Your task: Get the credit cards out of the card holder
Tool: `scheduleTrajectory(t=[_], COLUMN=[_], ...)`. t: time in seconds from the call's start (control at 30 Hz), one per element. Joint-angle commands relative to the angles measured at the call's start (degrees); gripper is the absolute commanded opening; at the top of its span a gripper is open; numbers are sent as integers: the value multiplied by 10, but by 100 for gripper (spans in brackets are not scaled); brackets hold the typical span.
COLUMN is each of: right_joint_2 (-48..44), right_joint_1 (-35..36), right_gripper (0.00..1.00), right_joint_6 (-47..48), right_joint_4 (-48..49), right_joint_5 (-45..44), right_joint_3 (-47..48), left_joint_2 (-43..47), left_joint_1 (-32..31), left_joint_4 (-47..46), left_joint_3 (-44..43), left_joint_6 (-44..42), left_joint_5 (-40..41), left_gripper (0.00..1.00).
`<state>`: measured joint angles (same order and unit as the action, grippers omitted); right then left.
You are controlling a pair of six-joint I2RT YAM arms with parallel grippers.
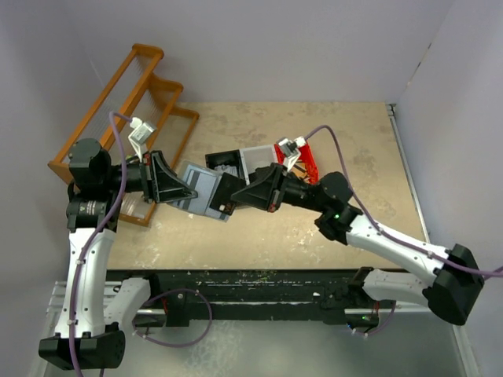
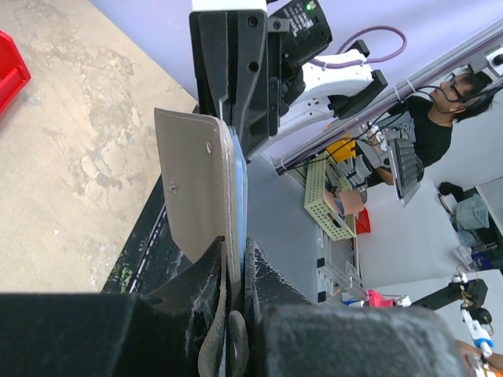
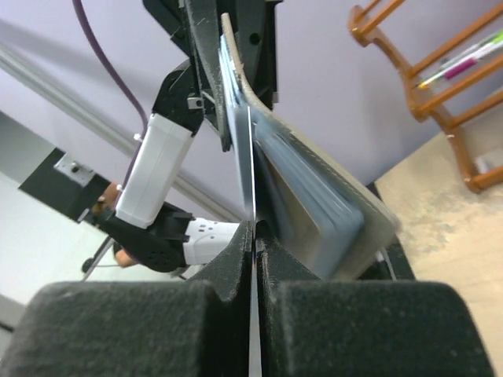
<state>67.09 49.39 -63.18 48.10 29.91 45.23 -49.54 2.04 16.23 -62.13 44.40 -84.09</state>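
Observation:
The slate-grey card holder (image 1: 201,193) hangs in the air between the two arms, above the table's left middle. My left gripper (image 1: 187,190) is shut on its left end; in the left wrist view the case (image 2: 192,181) stands edge-on in those jaws (image 2: 238,263). My right gripper (image 1: 229,196) meets it from the right. In the right wrist view its jaws (image 3: 256,232) are shut on one thin credit card (image 3: 250,157), seen edge-on, beside the stack of cards in the holder (image 3: 346,200).
A wooden rack (image 1: 134,94) stands at the back left, close behind the left arm. A red bin (image 1: 305,161), a pale box (image 1: 255,161) and a black open bin (image 1: 224,161) lie behind the grippers. The tan tabletop (image 1: 259,236) spreads below.

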Motion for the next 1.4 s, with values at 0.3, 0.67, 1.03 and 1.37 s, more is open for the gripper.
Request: scheduleTrajectory(t=[0.3, 0.67, 1.03, 1.37], right_joint_2=[-78, 183, 383, 451], right_joint_1=[-130, -162, -171, -174], right_gripper=[0, 0, 0, 0], right_joint_6=[308, 400, 438, 450], right_joint_4=[-619, -719, -737, -724], right_joint_5=[-128, -257, -248, -239], right_joint_3=[165, 290, 430, 463], left_joint_2=[-26, -37, -11, 5], left_joint_1=[-5, -5, -5, -5], left_joint_4=[267, 368, 342, 286], left_joint_3=[-115, -150, -161, -161], left_joint_6=[-300, -424, -370, -290], left_joint_5=[70, 244, 81, 7], left_gripper=[1, 1, 3, 3])
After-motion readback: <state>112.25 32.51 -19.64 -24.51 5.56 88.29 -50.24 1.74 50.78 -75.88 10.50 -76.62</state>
